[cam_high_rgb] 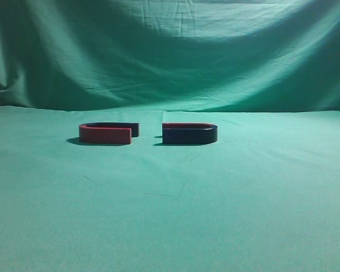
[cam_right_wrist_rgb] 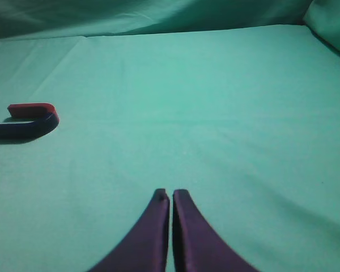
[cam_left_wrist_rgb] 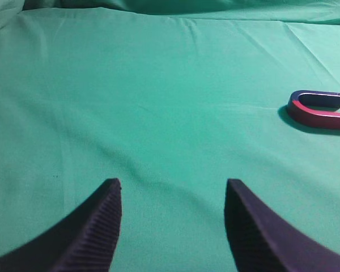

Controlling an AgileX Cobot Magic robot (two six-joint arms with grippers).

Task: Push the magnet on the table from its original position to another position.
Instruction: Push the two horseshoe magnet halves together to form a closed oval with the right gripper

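The magnet (cam_high_rgb: 190, 134), U-shaped with a dark navy side wall and a thin red upper edge, lies flat on the table (cam_high_rgb: 170, 215) just right of centre, its bend to the right. It also shows at the far left of the right wrist view (cam_right_wrist_rgb: 24, 126). My right gripper (cam_right_wrist_rgb: 170, 192) is shut and empty, over bare cloth well to the right of the magnet and nearer the camera. My left gripper (cam_left_wrist_rgb: 173, 182) is open and empty above bare cloth. Neither gripper shows in the exterior view.
A second U-shaped magnet with a red side wall (cam_high_rgb: 106, 134) lies left of the task magnet, with a small gap between their open ends; it also shows at the right of the left wrist view (cam_left_wrist_rgb: 320, 111). A draped green backdrop (cam_high_rgb: 170, 51) hangs behind the table.
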